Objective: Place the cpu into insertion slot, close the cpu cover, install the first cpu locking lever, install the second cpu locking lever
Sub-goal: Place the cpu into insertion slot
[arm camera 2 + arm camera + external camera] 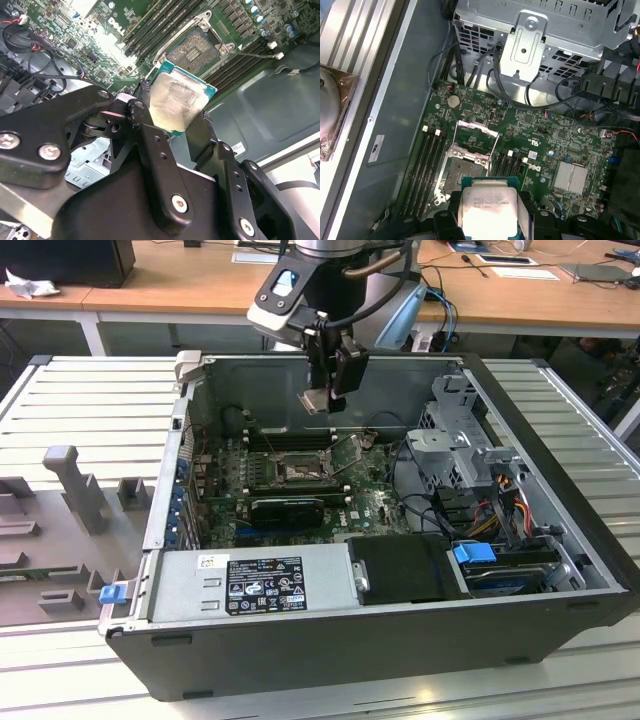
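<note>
My gripper (330,380) hangs above the open computer case, shut on the cpu (315,400), a small flat square chip with a pale metal top. In both wrist views the cpu (177,100) (487,202) sits between the black fingers (145,130). It is held in the air, apart from the motherboard. Below it lies the insertion slot (299,472) (460,172) (196,47), a dark square socket with a metal rim and nothing in it. The cpu cover (476,128) (346,448) is a thin silvery frame, swung up from the socket's edge.
Long black memory slots (427,160) run beside the socket. A black ribbed card (285,508) lies near it. A metal drive cage (535,35) with cables, a power supply (255,580) and the case walls (550,440) surround the board. Grey fixtures (70,480) stand outside the case.
</note>
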Controlling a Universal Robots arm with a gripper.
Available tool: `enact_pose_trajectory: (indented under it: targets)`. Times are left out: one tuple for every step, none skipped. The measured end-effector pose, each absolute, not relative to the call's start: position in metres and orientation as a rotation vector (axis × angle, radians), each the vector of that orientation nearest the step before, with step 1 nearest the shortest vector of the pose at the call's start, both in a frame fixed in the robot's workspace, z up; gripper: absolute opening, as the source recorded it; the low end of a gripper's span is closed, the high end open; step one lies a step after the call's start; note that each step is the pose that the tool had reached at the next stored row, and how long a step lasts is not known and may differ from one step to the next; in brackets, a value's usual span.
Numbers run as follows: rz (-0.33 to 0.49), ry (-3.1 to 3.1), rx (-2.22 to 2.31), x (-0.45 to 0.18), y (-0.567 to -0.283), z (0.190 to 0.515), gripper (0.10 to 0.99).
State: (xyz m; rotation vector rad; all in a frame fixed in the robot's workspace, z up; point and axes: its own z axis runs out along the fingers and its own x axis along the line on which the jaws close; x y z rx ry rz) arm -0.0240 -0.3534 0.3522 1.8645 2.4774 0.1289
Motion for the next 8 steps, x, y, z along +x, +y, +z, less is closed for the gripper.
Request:
enact_pose_trajectory:
  targets:
    - [0.129, 2.474, 1.869, -0.0240, -0.3534, 0.3521, 0.525]
    - [0.129, 2.472, 1.872, -0.0240, -0.3534, 0.3521, 0.525]
    - [0.128, 2.464, 1.881, -0.0240, -0.3534, 0.3521, 0.525]
    - [0.128, 2.458, 1.888, -0.0240, -0.3534, 0.3520, 0.525]
    - [0.128, 2.455, 1.893, -0.0240, -0.3534, 0.3520, 0.525]
    - [0.128, 2.446, 1.903, -0.0240, -0.3534, 0.3520, 0.525]
    - [0.127, 2.434, 1.918, -0.0240, -0.3534, 0.3520, 0.525]
    - [0.127, 2.423, 1.931, -0.0240, -0.3534, 0.3519, 0.525]
